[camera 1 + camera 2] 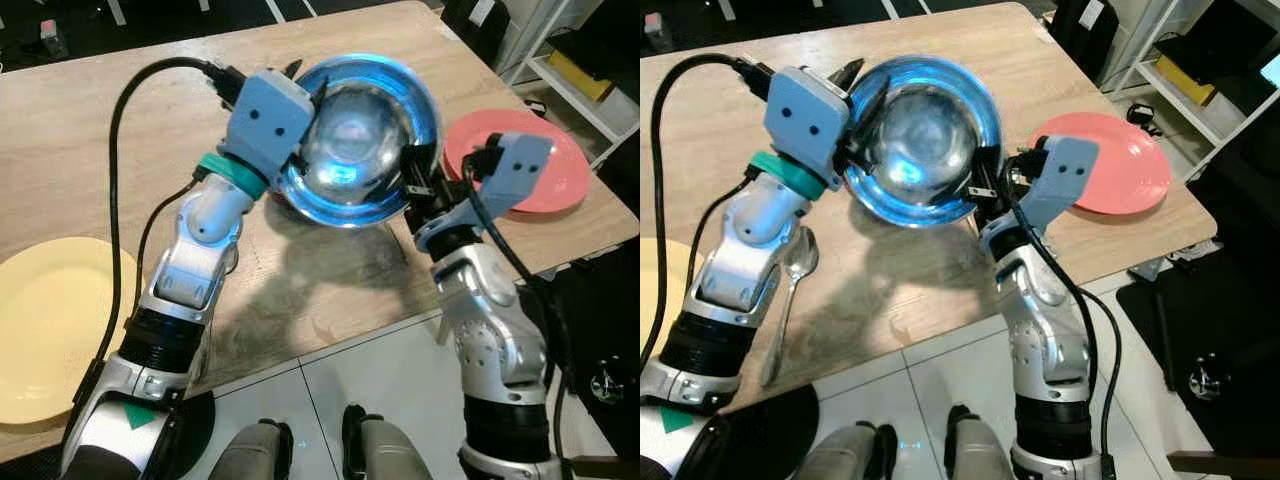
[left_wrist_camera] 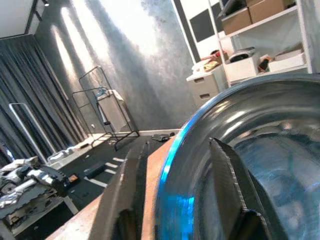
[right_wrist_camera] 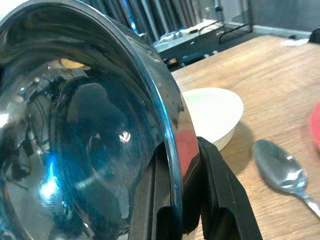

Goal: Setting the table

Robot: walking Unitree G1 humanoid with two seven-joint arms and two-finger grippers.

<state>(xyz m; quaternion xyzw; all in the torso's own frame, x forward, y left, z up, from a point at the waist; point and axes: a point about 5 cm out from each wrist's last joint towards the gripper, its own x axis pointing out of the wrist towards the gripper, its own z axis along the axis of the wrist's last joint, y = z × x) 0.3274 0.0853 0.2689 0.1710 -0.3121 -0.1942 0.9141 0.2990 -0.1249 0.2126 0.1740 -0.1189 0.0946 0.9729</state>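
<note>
You have the steel bowl (image 1: 360,140) raised at upper centre, left gripper (image 2: 175,200) open around the rim and right gripper (image 3: 182,200) pinching the opposite side, probably bound for the pink plate (image 1: 560,180) at right.

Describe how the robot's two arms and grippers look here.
Both arms are silver with black joint bands. Blue-grey wrist boxes sit behind the left gripper and right gripper, whose fingers are black. The left wrist has a teal ring; black cables run along both.
</note>
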